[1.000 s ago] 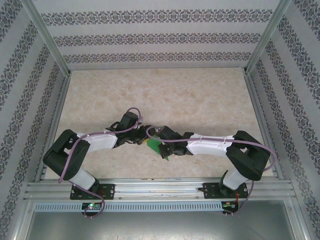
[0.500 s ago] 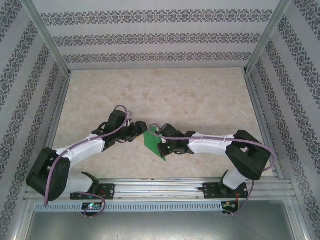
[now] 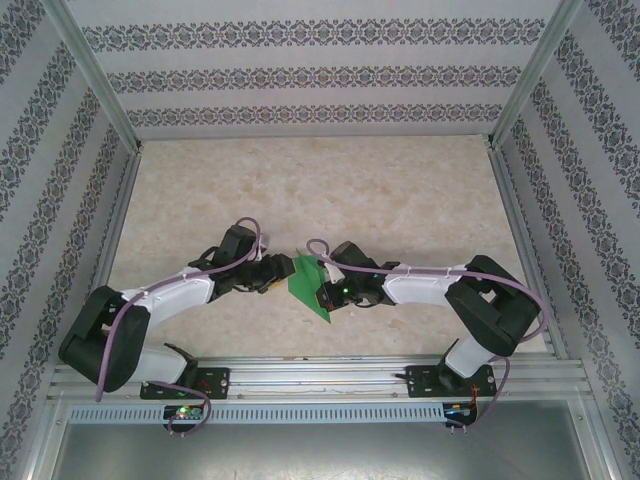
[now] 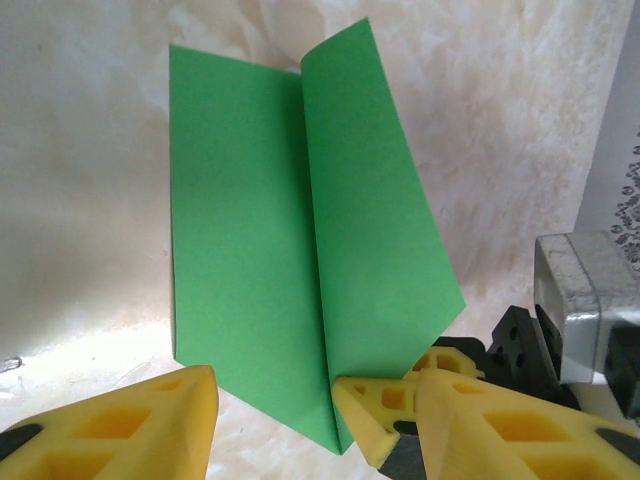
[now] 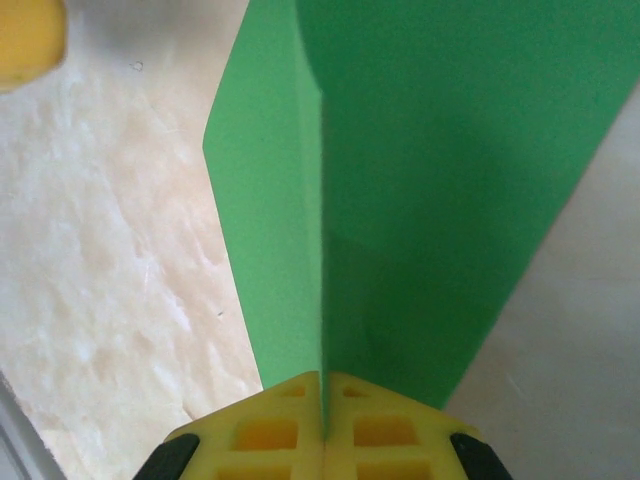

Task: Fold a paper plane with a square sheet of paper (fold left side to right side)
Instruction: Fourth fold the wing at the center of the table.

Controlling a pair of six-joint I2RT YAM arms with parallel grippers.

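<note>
Overhead I get bright, even light, with only soft shadows on the table (image 3: pixel 400 190). My left wrist view has washed-out glare on the table, and the near yellow fingers (image 4: pixel 140 430) look soft. The green paper (image 5: pixel 440 150) shades darker near its crease.

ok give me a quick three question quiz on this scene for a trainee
1. True or false: the right gripper is shut on the paper.
2. The left gripper is: A open, B shut on the paper, C shut on nothing.
3. Fill in: the paper is bent along one crease and its colour is ____.
Key: 1 true; 2 A; 3 green.
</note>
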